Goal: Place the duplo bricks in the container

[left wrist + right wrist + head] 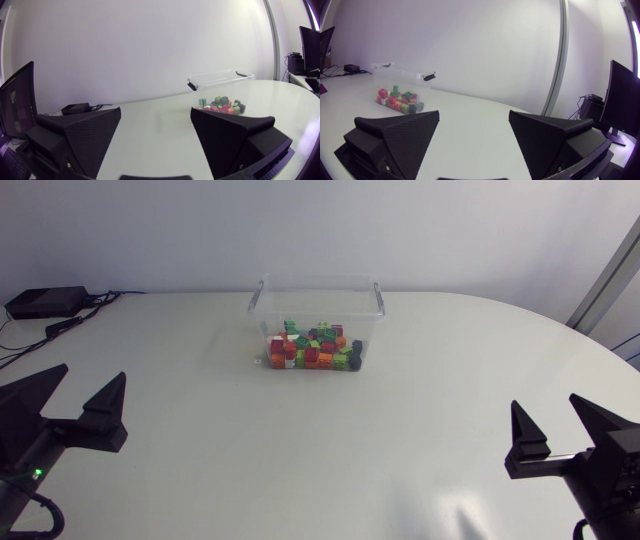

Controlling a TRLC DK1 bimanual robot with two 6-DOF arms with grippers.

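A clear plastic container (317, 305) stands at the far middle of the table, holding several duplo bricks (315, 350) in red, green, orange and yellow. The same container (220, 80) with its bricks (221, 105) shows far ahead of my left gripper, and again far ahead of my right gripper as container (400, 75) and bricks (400, 100). My left gripper (85, 395) sits at the table's near left, open and empty. At the near right my right gripper (560, 420) is open too, nothing between its fingers. Both (155, 135) (474, 135) are far from the container.
A black box (45, 302) with cables lies at the table's far left corner and also appears as a black box (76, 108) ahead of the left gripper. The white table (300, 450) stretches between both grippers and the container.
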